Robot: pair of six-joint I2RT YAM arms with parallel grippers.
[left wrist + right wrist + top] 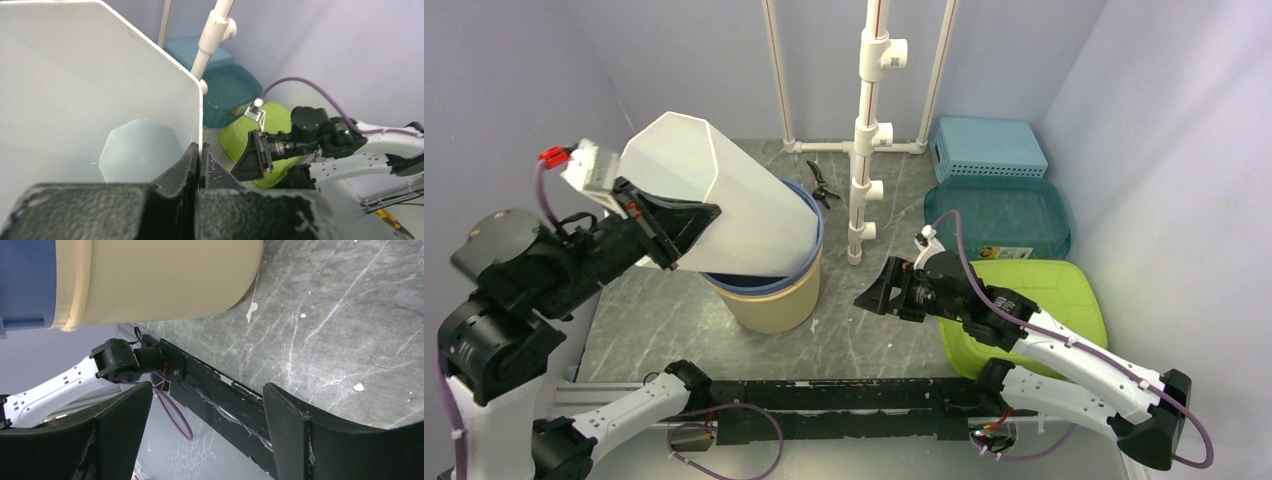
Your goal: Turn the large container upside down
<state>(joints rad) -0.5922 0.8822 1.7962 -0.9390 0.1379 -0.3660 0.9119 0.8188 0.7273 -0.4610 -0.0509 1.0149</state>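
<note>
Leaning container [744, 210] | mouth up-left, base in bucket [774, 305] | left tool [200, 156] clamped

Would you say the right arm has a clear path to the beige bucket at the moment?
Probably yes: the right gripper is open and close beside the beige bucket, with nothing but table between them.

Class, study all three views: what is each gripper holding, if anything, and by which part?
Left gripper: shut on the white container, pinching the wall at its open rim. Right gripper: open, holding nothing.
</note>
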